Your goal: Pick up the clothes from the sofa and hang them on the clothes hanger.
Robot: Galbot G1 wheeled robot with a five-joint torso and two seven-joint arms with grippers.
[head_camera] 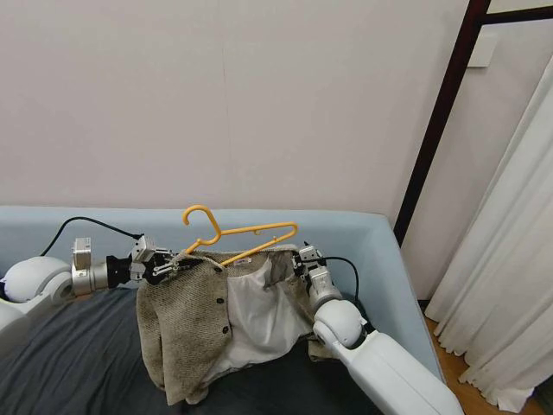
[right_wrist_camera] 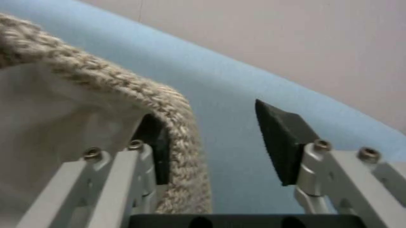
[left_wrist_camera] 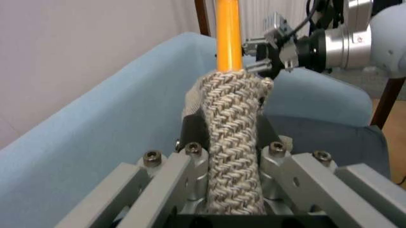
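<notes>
Clamping the cardigan (head_camera: 185, 333), left gripper (head_camera: 169, 267) is closed; right gripper (head_camera: 299, 258) gapes at its edge.

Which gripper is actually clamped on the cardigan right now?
The left gripper: its jaws pinch the cardigan. The right gripper has open jaws beside the knit edge.
</notes>
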